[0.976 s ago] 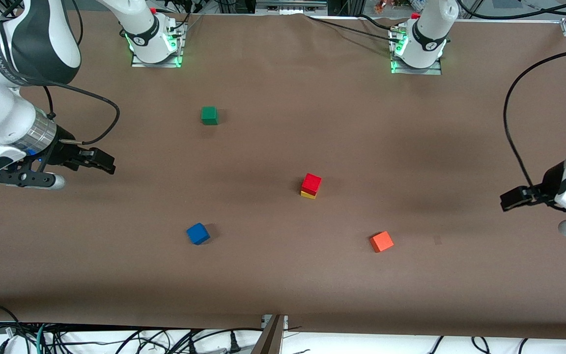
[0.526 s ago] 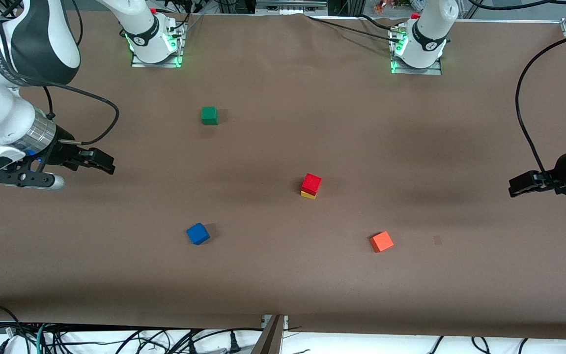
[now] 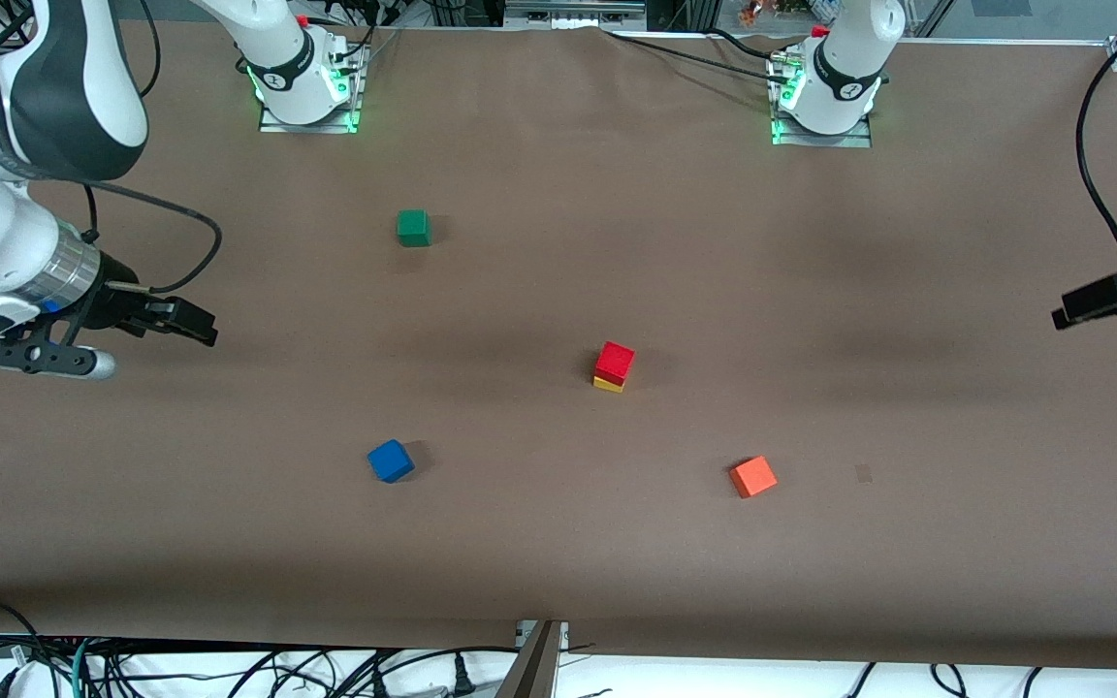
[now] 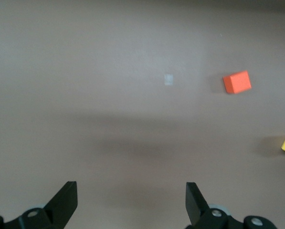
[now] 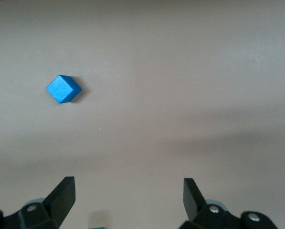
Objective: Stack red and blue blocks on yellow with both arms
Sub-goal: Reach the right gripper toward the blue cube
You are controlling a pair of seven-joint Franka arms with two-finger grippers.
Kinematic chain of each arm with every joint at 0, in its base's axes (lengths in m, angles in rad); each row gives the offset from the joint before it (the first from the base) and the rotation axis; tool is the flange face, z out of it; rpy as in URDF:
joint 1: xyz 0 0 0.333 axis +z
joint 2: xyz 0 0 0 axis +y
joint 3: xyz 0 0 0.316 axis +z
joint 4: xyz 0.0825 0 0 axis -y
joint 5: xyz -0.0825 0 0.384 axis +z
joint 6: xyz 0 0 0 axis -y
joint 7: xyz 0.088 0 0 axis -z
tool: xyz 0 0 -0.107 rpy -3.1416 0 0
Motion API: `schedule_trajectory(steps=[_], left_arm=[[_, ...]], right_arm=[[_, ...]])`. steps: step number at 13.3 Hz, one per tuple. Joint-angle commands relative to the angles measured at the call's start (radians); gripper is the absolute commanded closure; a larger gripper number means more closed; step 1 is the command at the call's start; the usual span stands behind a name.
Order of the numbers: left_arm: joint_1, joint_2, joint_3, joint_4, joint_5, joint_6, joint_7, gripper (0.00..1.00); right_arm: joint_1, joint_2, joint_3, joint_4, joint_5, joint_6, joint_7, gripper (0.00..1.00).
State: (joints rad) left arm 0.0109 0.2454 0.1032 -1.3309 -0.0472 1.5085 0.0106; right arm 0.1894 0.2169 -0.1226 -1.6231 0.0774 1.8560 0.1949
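Brown paper is covering the counter (image 3: pixel 558 562) from end to end. Over its right arm's end, the right gripper (image 3: pixel 192 325) is hanging with its jaws standing wide apart and empty. The left gripper (image 3: pixel 1077 310) is hovering over the left arm's end, jaws likewise spread and holding nothing. Near the middle, the red block (image 3: pixel 615 361) is sitting on top of the yellow block (image 3: pixel 607 385). The blue block (image 3: pixel 391 460) is lying alone, nearer the front camera and toward the right arm's end. The orange cube (image 3: pixel 752 476) and green cube (image 3: pixel 412 227) are resting well apart.
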Motion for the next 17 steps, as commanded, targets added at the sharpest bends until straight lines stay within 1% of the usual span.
schedule_trajectory(steps=[1,3,4,5,7,9,11,13,15,17], left_arm=[[0.053,-0.075,-0.097,-0.103,-0.008,0.021,-0.007,0.0],[0.06,-0.107,-0.103,-0.152,-0.008,0.045,-0.014,0.0],[0.06,-0.136,-0.103,-0.2,-0.007,0.077,-0.014,0.0],[0.058,-0.143,-0.102,-0.214,-0.007,0.085,-0.012,0.0],[0.049,-0.111,-0.099,-0.186,0.032,0.084,-0.008,0.0],[0.049,-0.103,-0.103,-0.177,0.035,0.082,-0.009,0.0],[0.049,-0.1,-0.103,-0.174,0.035,0.082,-0.011,0.0],[0.057,-0.098,-0.103,-0.172,0.033,0.084,-0.011,0.0],[0.058,-0.098,-0.1,-0.172,0.032,0.085,-0.014,0.0],[0.058,-0.095,-0.1,-0.172,0.032,0.085,-0.012,0.0]], right_arm=[[0.002,-0.008,0.014,0.009,-0.013,0.02,-0.008,0.0],[0.009,-0.008,0.014,0.008,-0.004,0.006,0.008,0.0],[0.01,-0.007,0.014,0.009,-0.007,0.008,0.035,0.0],[0.028,-0.008,0.015,0.012,-0.01,0.017,0.058,0.0],[0.047,0.025,0.015,0.022,-0.007,0.032,0.045,0.0],[0.074,0.106,0.015,0.038,-0.008,0.066,-0.053,0.0],[0.12,0.13,0.017,0.046,-0.007,0.091,-0.087,0.0],[0.183,0.165,0.015,0.049,-0.007,0.126,-0.077,0.0],[0.205,0.238,0.017,0.1,-0.004,0.188,-0.093,0.0],[0.222,0.352,0.015,0.22,-0.004,0.203,-0.092,0.0]])
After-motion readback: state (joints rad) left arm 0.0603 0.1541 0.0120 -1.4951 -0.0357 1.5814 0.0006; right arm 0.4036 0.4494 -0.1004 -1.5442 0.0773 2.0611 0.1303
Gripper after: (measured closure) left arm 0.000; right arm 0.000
